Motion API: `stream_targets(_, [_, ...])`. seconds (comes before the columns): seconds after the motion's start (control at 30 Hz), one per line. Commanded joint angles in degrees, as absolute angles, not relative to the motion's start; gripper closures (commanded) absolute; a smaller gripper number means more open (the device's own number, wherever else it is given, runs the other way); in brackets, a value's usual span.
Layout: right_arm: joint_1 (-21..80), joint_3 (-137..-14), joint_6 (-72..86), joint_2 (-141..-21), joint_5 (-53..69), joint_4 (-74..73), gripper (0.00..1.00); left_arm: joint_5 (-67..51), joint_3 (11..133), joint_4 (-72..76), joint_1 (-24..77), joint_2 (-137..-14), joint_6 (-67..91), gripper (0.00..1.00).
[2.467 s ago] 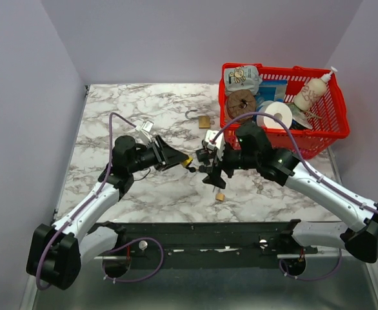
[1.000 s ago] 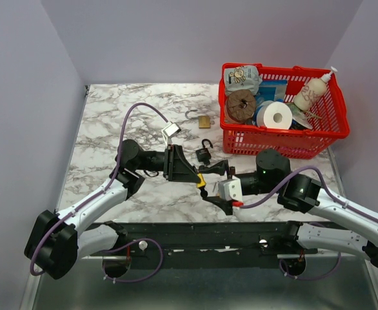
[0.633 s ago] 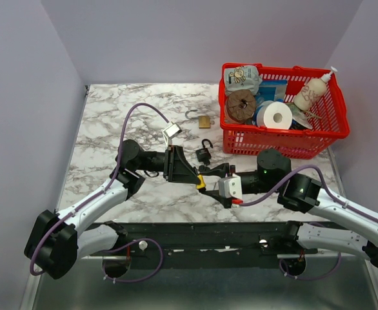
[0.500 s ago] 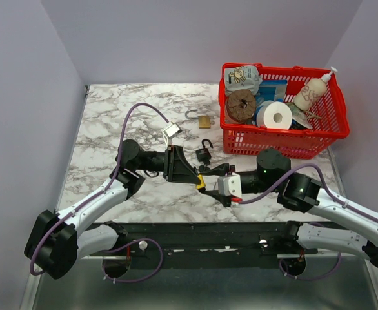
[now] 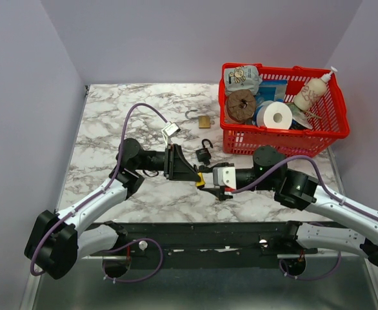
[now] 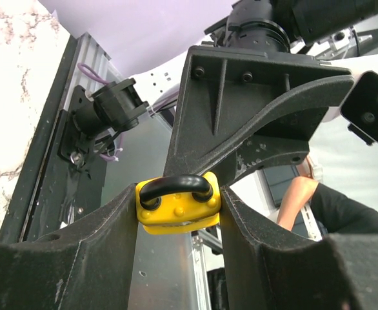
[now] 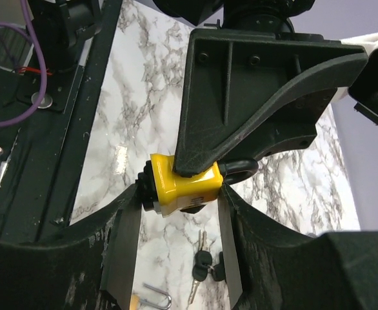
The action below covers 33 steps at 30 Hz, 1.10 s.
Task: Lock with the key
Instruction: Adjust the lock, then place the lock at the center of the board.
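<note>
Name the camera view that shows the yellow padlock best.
Left wrist: the yellow padlock sits centred, its black shackle loop clearly visible, held by the left pincer. Right wrist shows its body, the shackle partly hidden. Top external shows only a small yellow patch.

My work surface is a table with a white, grey-veined marble top. Plain lavender walls enclose it on three sides. Lighting is even and diffuse. A black rail spans the near edge.

Robot lab test cell — plain lilac walls, marble-print tabletop, red basket of assorted props.
</note>
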<state>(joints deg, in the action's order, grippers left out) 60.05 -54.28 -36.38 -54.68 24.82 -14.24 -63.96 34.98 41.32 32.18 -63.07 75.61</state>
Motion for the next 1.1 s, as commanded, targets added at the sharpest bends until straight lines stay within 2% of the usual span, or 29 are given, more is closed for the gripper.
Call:
stream_targets(0.0, [60.6, -55.7, -32.9, -57.2, 21.5, -11.0, 0.45, -59.2, 36.7, 43.1, 33.2, -62.8, 74.3, 1.0])
stream_targets(0.17, [60.6, -54.2, -33.6, -56.1, 20.9, -10.8, 0.47, -59.8, 36.4, 42.9, 33.0, -62.5, 73.9, 1.0])
stream_targets(0.27, [60.6, -54.2, -32.3, -55.5, 20.1, -12.6, 0.31, -58.7, 36.3, 40.9, 32.0, -61.8, 72.9, 1.0])
stream_targets(0.3, [60.6, -54.7, -31.7, -55.0, 18.8, -14.7, 0.2, -58.1, 36.2, 38.7, 30.7, -61.4, 72.4, 1.0])
stream_targets(0.33, [60.5, -54.6, -29.6, -54.8, 17.7, -15.6, 0.16, -57.1, 36.2, 36.8, 30.0, -61.1, 71.6, 1.0])
stream_targets(0.4, [60.5, -54.5, -26.6, -54.1, 12.7, -18.5, 0.08, -52.8, 37.5, 26.6, 28.0, -59.4, 66.6, 1.0])
stream_targets(0.5, [60.0, -53.8, -21.4, -53.1, 9.1, -22.6, 0.05, -47.3, 38.8, 18.8, 27.1, -57.6, 61.6, 1.0])
stream_targets(0.67, [57.3, -55.6, -8.8, -52.6, 7.1, -26.2, 0.05, -41.1, 40.2, 14.0, 27.2, -56.8, 60.6, 1.0])
stream_targets(0.87, [53.4, -60.2, 3.0, -56.8, 11.3, -25.2, 0.09, -34.2, 42.8, 7.0, 28.1, -58.1, 62.0, 1.0])
stream_targets(1.07, [53.2, -62.2, 6.0, -61.5, 12.5, -20.7, 0.16, -32.3, 42.7, 6.8, 29.5, -57.8, 63.5, 1.0])
